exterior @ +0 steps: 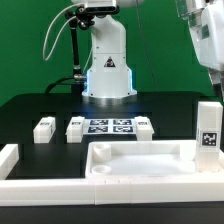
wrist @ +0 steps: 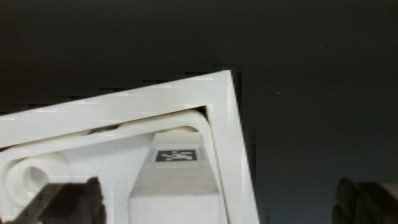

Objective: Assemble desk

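Observation:
The white desk top lies tray-side up near the front of the black table. One block leg stands upright at its corner on the exterior view's right, tag facing the camera. My gripper hangs open just above that leg, holding nothing. In the wrist view the same leg stands inside the top's corner rim. My gripper has its dark fingertips far apart, one on each side of the leg and clear of it. Three more legs lie loose behind the top.
The marker board lies flat between the loose legs, in front of the robot base. White border rails run along the front edge and at the exterior view's left.

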Controlling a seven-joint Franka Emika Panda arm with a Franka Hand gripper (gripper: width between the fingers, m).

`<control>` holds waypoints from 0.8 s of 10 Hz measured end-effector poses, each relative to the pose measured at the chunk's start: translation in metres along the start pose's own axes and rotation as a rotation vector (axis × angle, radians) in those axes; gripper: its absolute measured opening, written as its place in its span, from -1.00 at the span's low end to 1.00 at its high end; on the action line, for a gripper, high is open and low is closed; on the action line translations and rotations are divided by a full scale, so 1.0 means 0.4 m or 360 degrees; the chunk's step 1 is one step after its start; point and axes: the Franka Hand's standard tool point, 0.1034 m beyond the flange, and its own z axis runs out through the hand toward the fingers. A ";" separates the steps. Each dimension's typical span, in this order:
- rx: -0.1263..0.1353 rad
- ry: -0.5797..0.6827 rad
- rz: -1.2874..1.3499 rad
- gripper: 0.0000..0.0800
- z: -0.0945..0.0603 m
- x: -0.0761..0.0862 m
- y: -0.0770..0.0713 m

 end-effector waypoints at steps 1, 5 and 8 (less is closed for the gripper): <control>0.0002 0.0001 -0.0023 0.62 0.000 0.001 0.001; -0.0007 0.0045 -0.0465 0.62 0.006 0.072 0.144; -0.0083 0.0047 -0.0772 0.62 -0.002 0.030 0.156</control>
